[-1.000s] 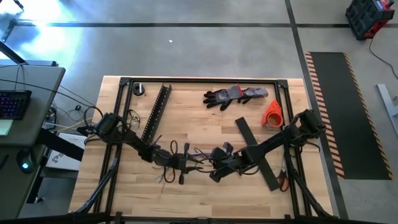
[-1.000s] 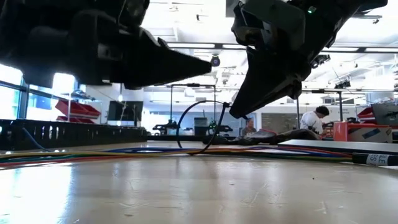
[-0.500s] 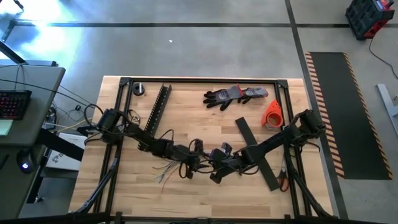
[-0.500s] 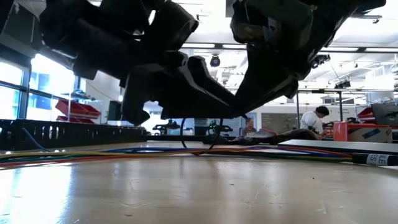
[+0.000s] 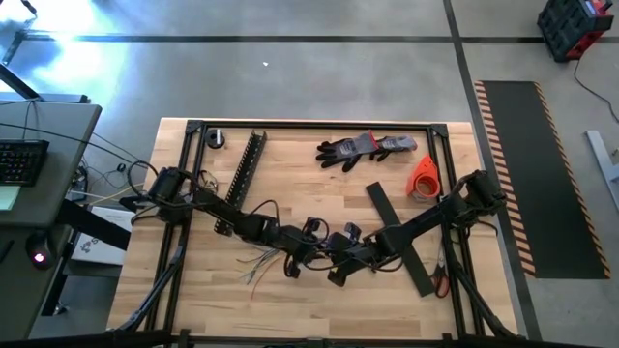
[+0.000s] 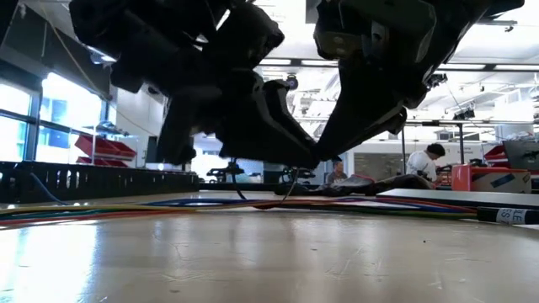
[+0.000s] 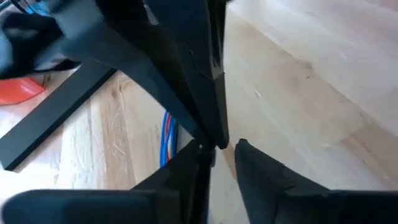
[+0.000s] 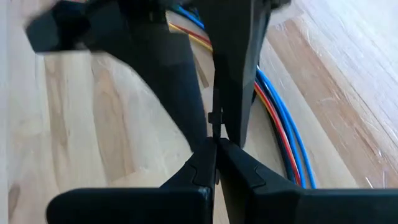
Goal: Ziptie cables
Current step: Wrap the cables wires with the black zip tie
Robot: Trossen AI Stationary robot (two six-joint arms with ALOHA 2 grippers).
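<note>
- Low view, table level: the cables (image 6: 126,207) lie flat on the wooden table (image 6: 269,261), a thin bundle of blue, orange and dark wires running across the picture from side to side.
- Just above them, the left gripper (image 5: 311,242) and the right gripper (image 5: 329,253) meet nearly tip to tip over the middle of the bundle, which lies directly beneath both, so neither arm is clearly the nearer.
- Right wrist view: the right gripper's fingers (image 8: 202,163) are pinched together on a slim black zip tie (image 8: 215,117) that stands up between them. The blue and orange wires pass just beside the tips.
- Left wrist view: the left gripper's fingers (image 7: 258,171) stand slightly apart, with bare wood showing between them and nothing visibly held.
- Judged from this, the coming move turns on carrying the tie crosswise to the bundle's long axis, which runs left to right across the table. The wires' loose ends fan out toward the left arm's side, at the table's front.
- Farther back lie a flat black strip (image 5: 385,208), a slotted bar (image 5: 244,172), an orange tape roll (image 5: 423,177) and grey gloves (image 5: 366,148).
- Beyond the table, a red-and-black case (image 5: 569,27) sits on the floor, its contents unseen.
</note>
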